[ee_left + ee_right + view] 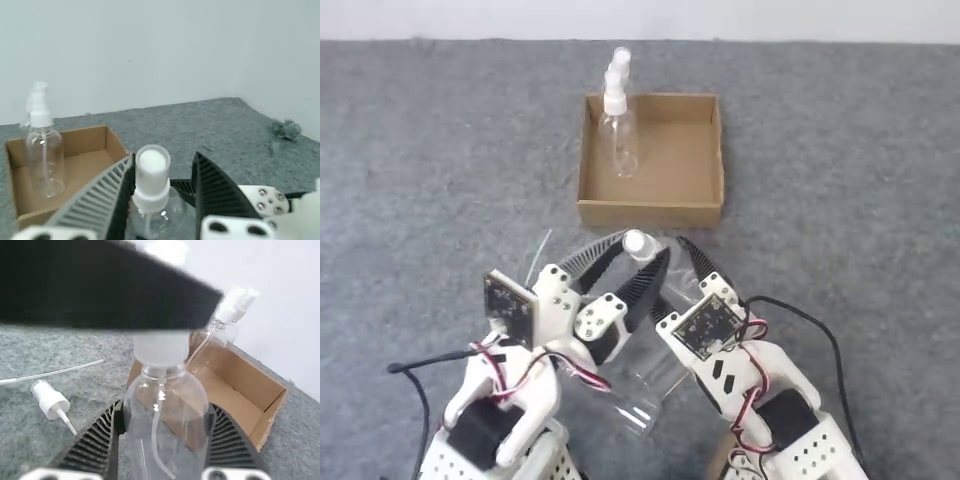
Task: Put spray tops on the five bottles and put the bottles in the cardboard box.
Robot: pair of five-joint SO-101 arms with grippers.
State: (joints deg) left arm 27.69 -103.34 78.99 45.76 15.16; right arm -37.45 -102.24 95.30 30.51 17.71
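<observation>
Lower left, high view: left gripper [642, 248] part-open, straddling spray top [151, 170] w/ slight gap on one side. Centre: that top sits on upright bottle [162, 405], just in front of cardboard box [650, 212]; approx. two capped bottles [620, 140] inside. Lower right: right gripper [164, 412] clamps bottle body. Probably 2 done, 3 left.

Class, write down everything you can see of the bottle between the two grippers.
The bottle is clear, plastic-looking and looks empty. It stands upright beside the cardboard box, on the arms' side. A white spray top sits on its neck, with a thin dip tube running down inside. The right gripper clasps its body, a finger on each side. The left gripper brackets the spray top: one finger against it, the other with a gap.
</observation>
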